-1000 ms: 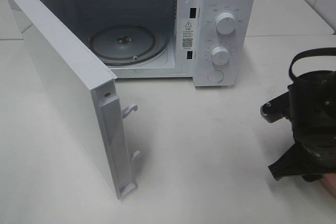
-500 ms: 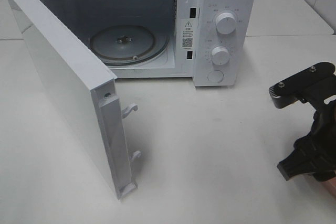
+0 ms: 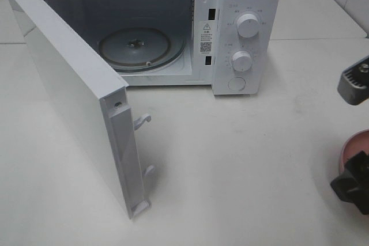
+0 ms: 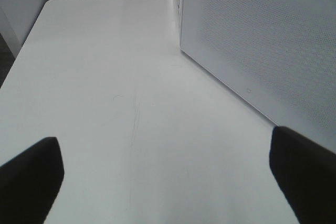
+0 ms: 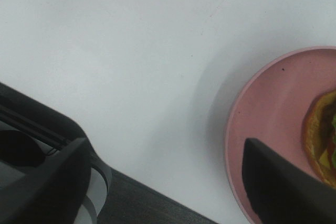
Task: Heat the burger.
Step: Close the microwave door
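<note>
My right hand [image 5: 168, 182] stands wide with nothing between its fingers, one finger [image 5: 283, 187] over the rim of the pink plate [image 5: 262, 124]. The burger [image 5: 323, 137] sits on that plate, only its edge showing, near the right border of the tabletop [image 3: 230, 159]. My left hand [image 4: 168, 174] is spread wide too, empty, high over bare tabletop beside the door [image 3: 69, 84] of the microwave [image 3: 242, 21], which hangs open, showing the glass turntable [image 3: 135, 47].

Microwave [image 3: 245, 33] at 12 o'clock, mouth unblocked, its door [image 3: 69, 90] swung out toward 8 o'clock walling the left, bare table [image 3: 242, 159] from 5 to 6 o'clock.
</note>
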Tool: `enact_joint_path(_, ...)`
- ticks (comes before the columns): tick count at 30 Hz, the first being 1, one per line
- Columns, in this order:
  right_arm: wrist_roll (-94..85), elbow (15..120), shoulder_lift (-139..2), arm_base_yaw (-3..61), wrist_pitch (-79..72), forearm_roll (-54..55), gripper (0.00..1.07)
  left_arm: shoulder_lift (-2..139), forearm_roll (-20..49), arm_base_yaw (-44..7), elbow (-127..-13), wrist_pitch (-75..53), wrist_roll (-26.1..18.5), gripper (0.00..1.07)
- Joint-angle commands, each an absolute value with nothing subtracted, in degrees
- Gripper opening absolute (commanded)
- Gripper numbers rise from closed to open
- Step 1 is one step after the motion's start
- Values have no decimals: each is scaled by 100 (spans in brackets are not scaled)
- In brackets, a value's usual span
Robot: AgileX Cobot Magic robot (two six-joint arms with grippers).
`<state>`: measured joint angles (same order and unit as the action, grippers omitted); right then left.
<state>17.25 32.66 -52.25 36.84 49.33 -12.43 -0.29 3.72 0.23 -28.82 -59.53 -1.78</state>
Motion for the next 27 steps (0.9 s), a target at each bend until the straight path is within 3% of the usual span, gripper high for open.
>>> enact_joint_path(1, 1507, 3289, -4813, 3707, 5323, -1094, 77, -138, 395, 34, -2859, -5942, -126, 100)
enact_joint_path(21, 1140, 3249, -2481, 3615, 6331, -728, 76, -138, 395, 34, -2859, -5942, -126, 100)
enact_joint_path(27, 791, 3025, -1971, 2899, 6073, -556, 76, -138, 395, 34, -2859, -5942, -126, 100)
